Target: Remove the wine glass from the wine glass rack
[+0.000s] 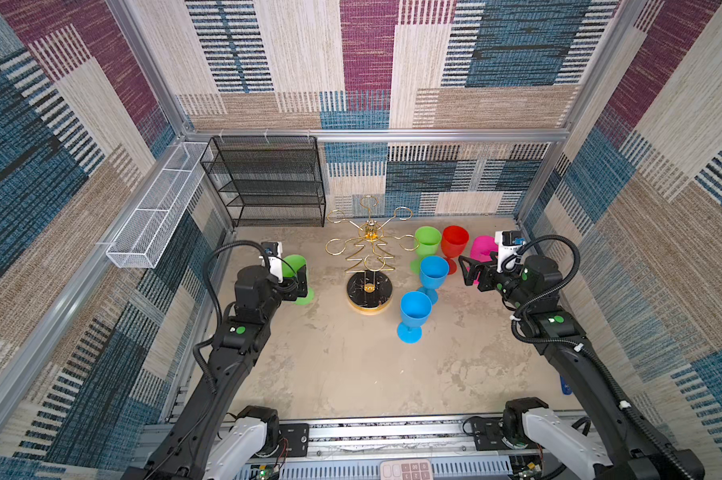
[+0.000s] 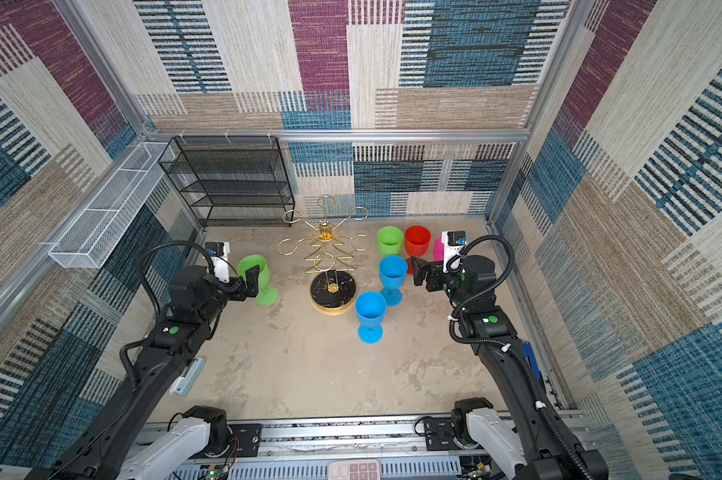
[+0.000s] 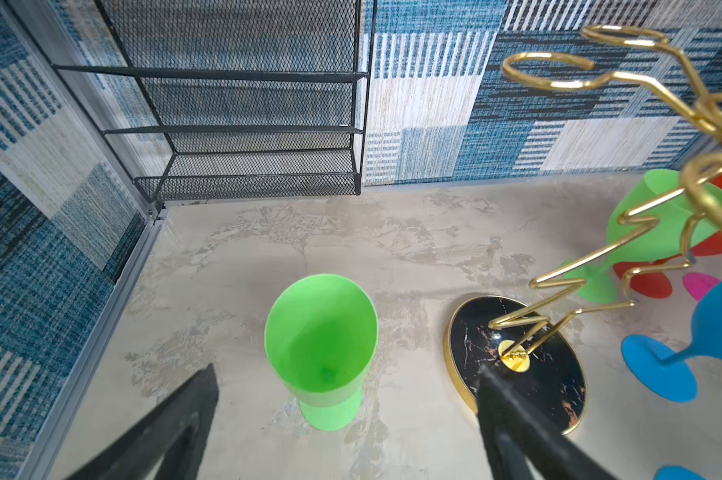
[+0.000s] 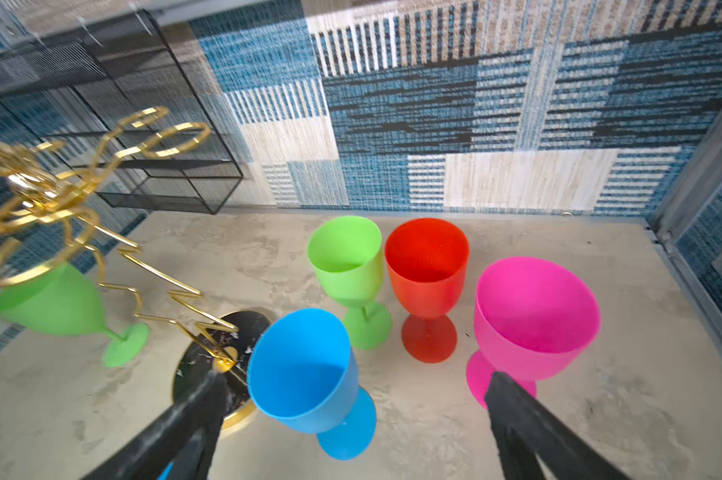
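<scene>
The green wine glass (image 2: 253, 262) is stood left of centre, off the wine glass rack (image 2: 342, 291). The left gripper (image 3: 346, 374) is spread wide and clear of it, so nothing is tipped; the right gripper (image 4: 357, 378) is spread too, empty.

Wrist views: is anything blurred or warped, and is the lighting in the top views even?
Left wrist view: green wine glass sharp, fingers in the foreground soft. Right wrist view: wine glass rack arms and the same green wine glass behind them smeared and stretched near the edge; pink glass crisp. Both top views: flat, even light, faint shadows on the table, no glare.
</scene>
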